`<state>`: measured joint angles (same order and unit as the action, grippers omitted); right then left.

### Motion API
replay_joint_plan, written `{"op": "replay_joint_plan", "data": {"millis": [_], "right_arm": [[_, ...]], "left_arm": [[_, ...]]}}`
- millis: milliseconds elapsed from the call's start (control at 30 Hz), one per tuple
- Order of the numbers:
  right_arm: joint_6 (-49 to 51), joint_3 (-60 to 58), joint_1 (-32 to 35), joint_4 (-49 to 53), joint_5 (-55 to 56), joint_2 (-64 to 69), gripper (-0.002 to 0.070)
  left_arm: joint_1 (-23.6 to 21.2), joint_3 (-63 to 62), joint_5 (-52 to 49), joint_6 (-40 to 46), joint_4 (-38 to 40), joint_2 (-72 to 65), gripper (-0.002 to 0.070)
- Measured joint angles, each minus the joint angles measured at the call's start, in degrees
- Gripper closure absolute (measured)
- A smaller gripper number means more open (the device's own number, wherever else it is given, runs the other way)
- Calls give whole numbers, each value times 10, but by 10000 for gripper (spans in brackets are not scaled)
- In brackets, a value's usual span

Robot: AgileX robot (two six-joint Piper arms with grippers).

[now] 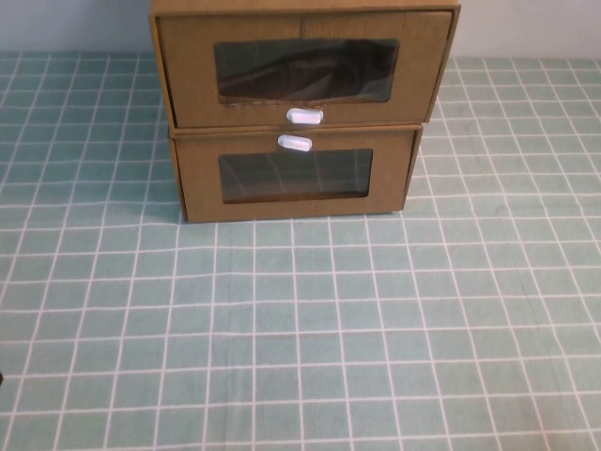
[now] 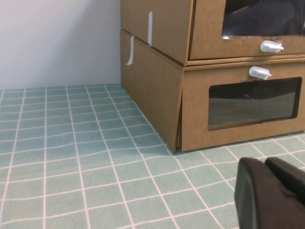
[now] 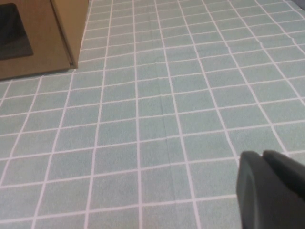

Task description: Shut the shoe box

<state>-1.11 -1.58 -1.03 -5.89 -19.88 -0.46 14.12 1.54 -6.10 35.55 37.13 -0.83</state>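
The shoe box [image 1: 188, 85] is the upper of two stacked brown cardboard drawer boxes at the back middle of the table. Its clear window [image 1: 305, 70] shows something dark inside, and its white pull tab [image 1: 304, 116] is at the front's bottom edge. Its drawer front stands a little forward of the box below. It also shows in the left wrist view [image 2: 205, 28] with its tab [image 2: 270, 46]. My left gripper [image 2: 264, 164] is shut and empty, low over the mat, in front and to the left of the boxes. My right gripper [image 3: 262, 155] is shut and empty, over bare mat right of them. Neither shows in the high view.
The matching lower box [image 1: 197, 178] has its white tab [image 1: 294, 143] above its window; its corner shows in the right wrist view [image 3: 62, 28]. The table is covered by a green mat with a white grid [image 1: 300, 329]. A pale wall [image 2: 57, 43] stands behind the boxes.
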Motion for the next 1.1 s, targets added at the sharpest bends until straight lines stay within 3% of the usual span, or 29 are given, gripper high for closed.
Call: {"op": "replay_joint_plan", "data": {"millis": [300,467,733,967,1100], "right_arm": [[0,0,0,0,0,0,688],[0,0,0,0,0,0,688],[0,0,0,0,0,0,688],[0,0,0,-1,0,0,688],[0,0,0,-1,0,0,688]], "left_arm": [[0,0,1,3,-2,0,680],[-1,0,44,26,-65,0,680],[-79,0,61,-135,-245,14,680],[-86,0,-122,-272,-360,15,680],[-86,0,-141,-289,-371,15,680]]}}
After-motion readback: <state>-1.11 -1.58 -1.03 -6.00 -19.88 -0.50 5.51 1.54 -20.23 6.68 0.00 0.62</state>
